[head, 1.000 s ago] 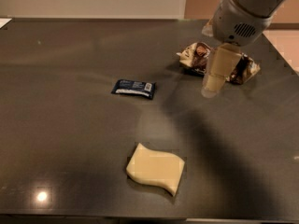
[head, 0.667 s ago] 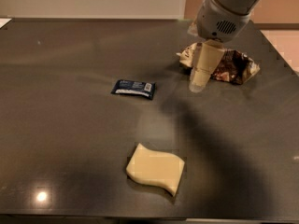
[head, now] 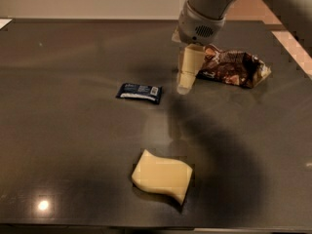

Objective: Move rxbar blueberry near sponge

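Observation:
The rxbar blueberry [head: 139, 92], a small flat navy wrapper with white lettering, lies on the dark table [head: 58, 130] left of centre. The sponge [head: 163, 175], a pale cream block with wavy edges, lies near the front edge, below and slightly right of the bar. My gripper [head: 186, 86] hangs from the grey arm at the upper right, its beige fingers pointing down over the table, to the right of the bar and a short way off it. It holds nothing.
A crumpled brown-and-white glossy snack bag [head: 231, 66] lies just right of the gripper. The table's right edge runs diagonally at the far right, with pinkish floor beyond.
The gripper has moved left, away from the snack bag and closer to the rxbar. The bar, sponge and bag have not moved.

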Controlling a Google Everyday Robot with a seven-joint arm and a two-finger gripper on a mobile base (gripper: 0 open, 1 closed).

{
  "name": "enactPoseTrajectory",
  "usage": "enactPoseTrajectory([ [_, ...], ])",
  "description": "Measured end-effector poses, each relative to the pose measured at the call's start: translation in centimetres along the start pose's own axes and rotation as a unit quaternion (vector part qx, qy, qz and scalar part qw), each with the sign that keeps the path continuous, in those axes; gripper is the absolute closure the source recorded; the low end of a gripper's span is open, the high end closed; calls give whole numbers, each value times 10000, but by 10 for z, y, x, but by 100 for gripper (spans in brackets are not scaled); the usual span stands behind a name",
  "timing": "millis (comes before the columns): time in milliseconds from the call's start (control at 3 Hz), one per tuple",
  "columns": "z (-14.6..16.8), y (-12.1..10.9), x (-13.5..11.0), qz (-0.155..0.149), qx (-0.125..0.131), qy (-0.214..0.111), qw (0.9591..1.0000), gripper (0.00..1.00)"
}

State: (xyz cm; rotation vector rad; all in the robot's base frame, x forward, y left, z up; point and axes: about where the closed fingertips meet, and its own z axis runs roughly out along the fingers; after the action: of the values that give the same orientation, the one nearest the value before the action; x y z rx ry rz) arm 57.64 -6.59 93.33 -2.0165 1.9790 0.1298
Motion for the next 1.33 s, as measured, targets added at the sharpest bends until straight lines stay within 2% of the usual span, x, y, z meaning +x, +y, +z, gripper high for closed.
enactPoseTrajectory([
  [1000,60,-25,-31,-291,-284,133,9991,0],
  [1333,77,-25,-39,-339,-403,154,9985,0],
])
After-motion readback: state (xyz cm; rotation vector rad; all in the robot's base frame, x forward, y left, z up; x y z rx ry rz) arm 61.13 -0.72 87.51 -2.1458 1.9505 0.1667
